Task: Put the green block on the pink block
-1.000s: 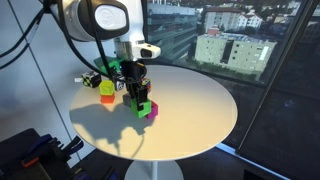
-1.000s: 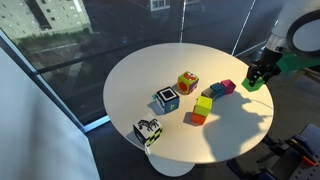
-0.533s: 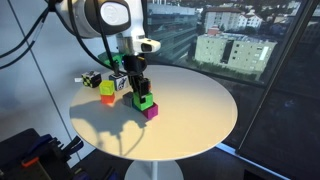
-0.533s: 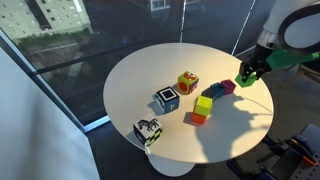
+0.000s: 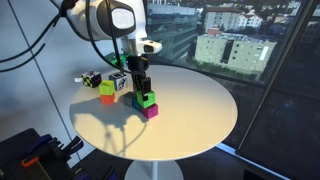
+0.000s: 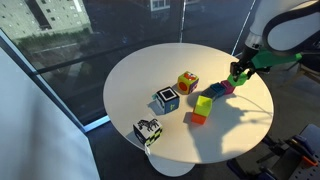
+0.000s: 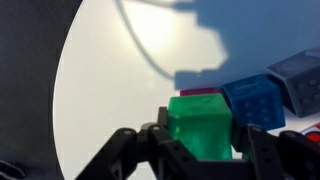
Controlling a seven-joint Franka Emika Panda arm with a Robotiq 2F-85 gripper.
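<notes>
Your gripper [image 5: 141, 88] is pinching the green block [image 7: 203, 122], a smooth, glossy cube with crisp edges. It is held on or just above the pink block [image 5: 151, 111], and I can't tell whether they touch. In the wrist view only a pink sliver shows at the green cube's twelve o'clock, so the two may be offset, and letting go then could tip it off. The blue block [image 7: 255, 100] at its two o'clock looks close enough for a spreading finger to knock.
</notes>
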